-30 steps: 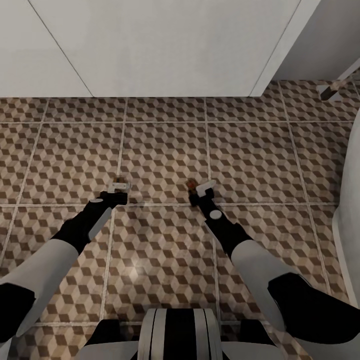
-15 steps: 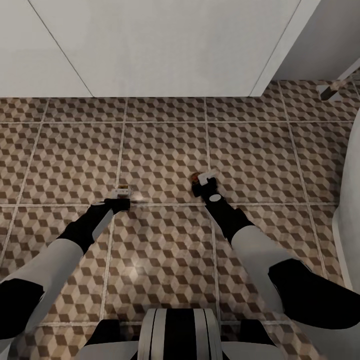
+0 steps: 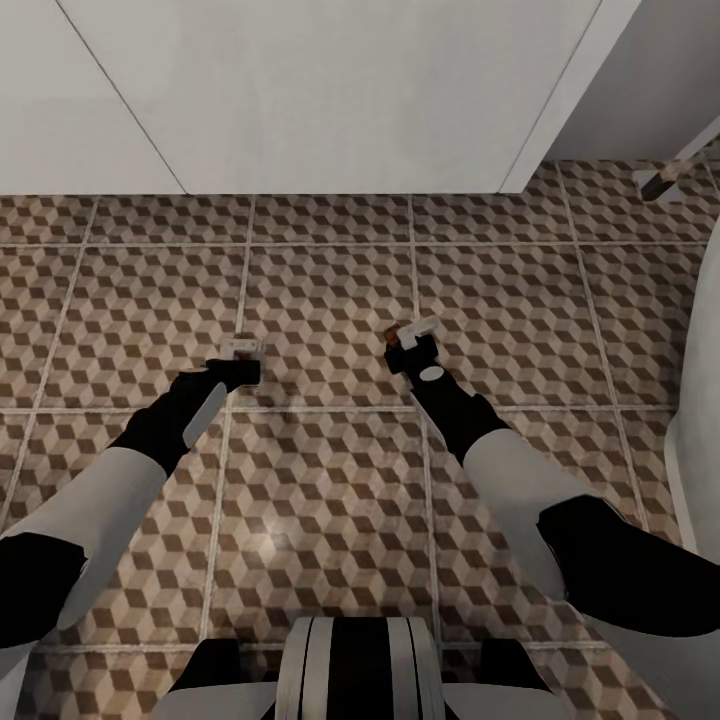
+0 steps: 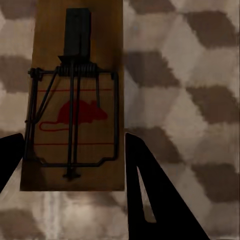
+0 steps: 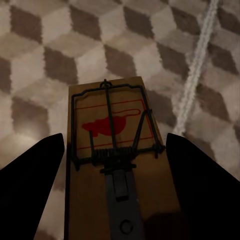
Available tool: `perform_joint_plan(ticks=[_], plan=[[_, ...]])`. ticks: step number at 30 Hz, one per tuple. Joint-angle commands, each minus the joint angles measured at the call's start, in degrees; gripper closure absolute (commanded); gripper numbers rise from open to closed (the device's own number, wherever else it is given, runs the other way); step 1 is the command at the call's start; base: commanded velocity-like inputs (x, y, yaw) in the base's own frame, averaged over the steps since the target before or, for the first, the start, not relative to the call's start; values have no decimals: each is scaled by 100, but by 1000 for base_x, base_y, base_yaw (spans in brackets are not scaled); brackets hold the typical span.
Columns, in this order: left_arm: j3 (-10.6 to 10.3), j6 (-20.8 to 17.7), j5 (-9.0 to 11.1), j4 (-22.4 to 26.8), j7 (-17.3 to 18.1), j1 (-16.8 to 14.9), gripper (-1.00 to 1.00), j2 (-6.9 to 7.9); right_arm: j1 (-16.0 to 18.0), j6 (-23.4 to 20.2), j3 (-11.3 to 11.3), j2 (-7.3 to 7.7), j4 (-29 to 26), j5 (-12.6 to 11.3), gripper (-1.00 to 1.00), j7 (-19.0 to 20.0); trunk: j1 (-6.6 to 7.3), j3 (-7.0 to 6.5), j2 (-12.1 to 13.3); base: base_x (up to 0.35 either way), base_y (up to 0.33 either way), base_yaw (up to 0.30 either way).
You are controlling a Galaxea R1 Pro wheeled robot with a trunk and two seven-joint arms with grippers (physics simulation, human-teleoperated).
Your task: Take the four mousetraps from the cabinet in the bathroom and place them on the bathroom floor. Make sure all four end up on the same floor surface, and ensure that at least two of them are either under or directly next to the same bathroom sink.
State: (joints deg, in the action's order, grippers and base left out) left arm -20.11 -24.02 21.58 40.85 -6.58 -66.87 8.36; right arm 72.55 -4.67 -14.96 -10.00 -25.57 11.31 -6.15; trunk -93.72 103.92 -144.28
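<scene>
The left gripper (image 3: 241,362) hangs low over the bathroom floor (image 3: 330,290), a surface of square tiles printed with brown, beige and white cubes and split by pale grout lines. In the left wrist view its two dark fingers (image 4: 150,195) stand apart on either side of a small flat brown wooden mousetrap (image 4: 75,95) with a dark wire spring, a black bar and a red mouse printed on the board. The fingers hold the board near its end. From the head view this trap (image 3: 243,349) shows as a small pale-brown patch just beyond the gripper's tip, close to a grout line.

The right gripper (image 3: 412,340) is likewise down near the tiles, its fingers spread wide in the right wrist view — one dark finger (image 5: 30,185) at each side of a second brown wooden mousetrap (image 5: 117,150) of the same make, red mouse print and wire bow facing up. The board runs back between the fingers toward the wrist; they hold it by its sides. In the head view a bit of brown (image 3: 392,341) peeks out beside the gripper's white finger.

The two traps are held well apart, above the same floor. Beyond them rises the flat white front of a vanity unit (image 3: 330,100), meeting the floor along a straight edge. A curved white fixture (image 3: 700,440) borders the floor on the robot's right — and both black-and-white arms reach forward from the trunk (image 3: 360,665).
</scene>
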Motion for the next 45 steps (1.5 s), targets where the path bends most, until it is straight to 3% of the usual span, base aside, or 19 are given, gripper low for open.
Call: perform_joint_plan(ticks=[1, 8, 29, 34, 45], plan=[[-50, 74, 50, 35, -36, -4, 100, 16, 3, -46, -25, 0, -4, 57, 100, -36, 1, 3, -1, 0, 0, 0], [-79, 561, 55, 59, 11, 12, 100, 29, 5, 132, -33, 0, 0, 50, 100, -13, 1, 3, -1, 0, 0, 0], [-81, 583, 48, 135, -9, 51, 100, 25, -4, 350, -52, 0, -97, 79, 100, -27, 1, 3, -1, 0, 0, 0], [-81, 583, 48, 161, -10, 51, 100, 32, -4, 346, -56, 0, -92, 81, 100, -27, -12, 108, -8, 0, 0, 0], [-81, 563, 48, 460, -10, 51, 100, 34, -4, 351, -51, 0, -88, 82, 100, -27, -30, 108, -17, 0, 0, 0]])
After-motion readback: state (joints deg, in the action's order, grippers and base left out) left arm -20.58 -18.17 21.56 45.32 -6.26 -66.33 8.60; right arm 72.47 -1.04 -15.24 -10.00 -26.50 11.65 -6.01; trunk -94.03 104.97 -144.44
